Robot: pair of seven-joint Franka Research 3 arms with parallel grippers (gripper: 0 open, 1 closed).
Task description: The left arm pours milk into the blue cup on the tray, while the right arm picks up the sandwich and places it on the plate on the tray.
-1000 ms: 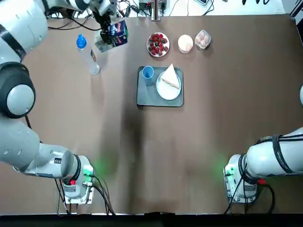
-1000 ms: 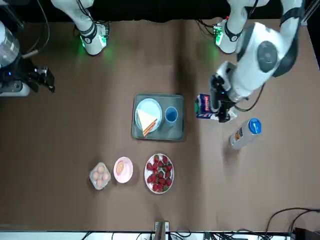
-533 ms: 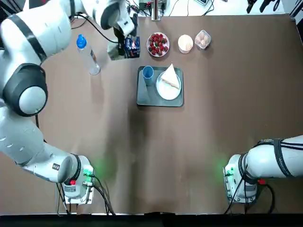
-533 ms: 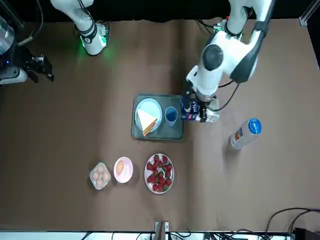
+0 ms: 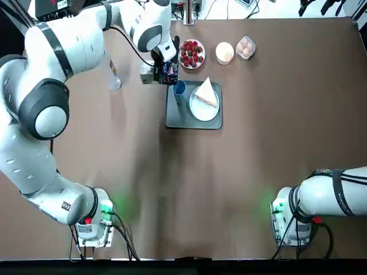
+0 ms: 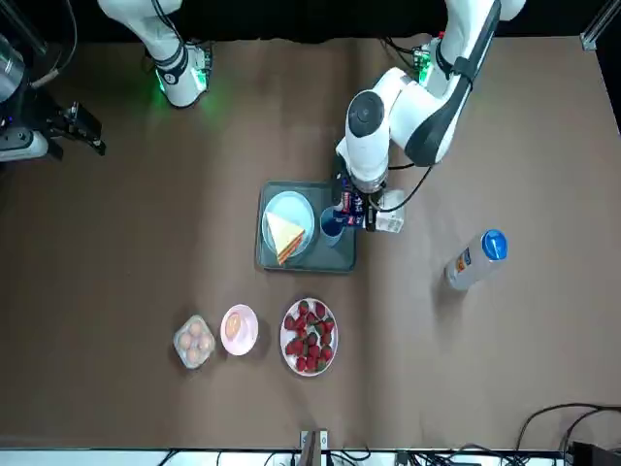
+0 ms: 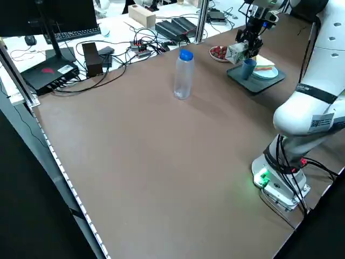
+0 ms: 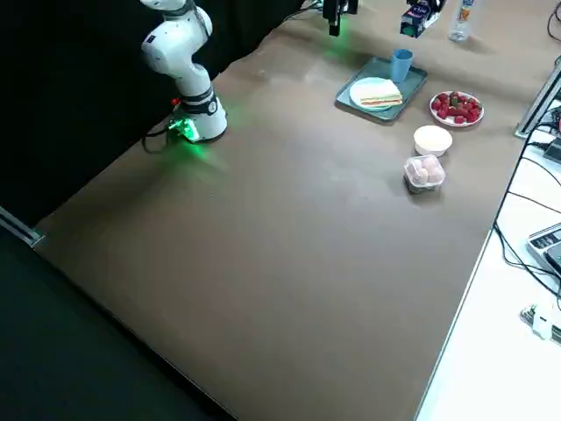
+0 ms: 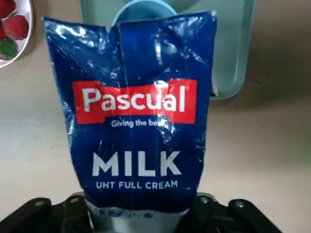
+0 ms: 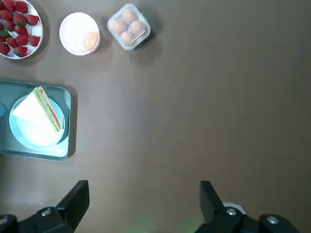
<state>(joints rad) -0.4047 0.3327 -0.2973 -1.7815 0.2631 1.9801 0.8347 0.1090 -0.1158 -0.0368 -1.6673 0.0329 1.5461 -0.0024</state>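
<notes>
Currently, left wrist view: left claw (image 9: 141,213) grasps the milk pack (image 9: 138,141). Blue cup (image 9: 143,8) shows just past the pack's far end, on the tray (image 9: 233,53). No milk stream visible; level in cup cannot be read.

Right wrist view: right claw (image 10: 145,194) released, fingers spread with nothing between them. Sandwich (image 10: 36,109) rests on the plate (image 10: 31,138), well apart from this claw. Placing half judged done.

Top view: left claw sits just beside the cup, out beyond the tray's cup end. Pouring judged at the approach or tilt stage; left to do: pour, right the pack, withdraw.

Front view: brown table (image 6: 146,291), smooth and matt. Strawberry bowl (image 6: 310,337) near the left claw; pink bowl (image 6: 239,329) and egg box (image 6: 194,342) farther from it. Bottle (image 6: 476,260) stands apart from the left claw, on the side away from the tray.

Left side view: past the table, a white desk (image 7: 116,27) carries a monitor (image 7: 48,19), keyboard (image 7: 75,34) and tangled cables (image 7: 121,59), all well apart from the left claw.

Right side view: dark curtain (image 8: 79,96) behind the right arm's base (image 8: 206,118).
</notes>
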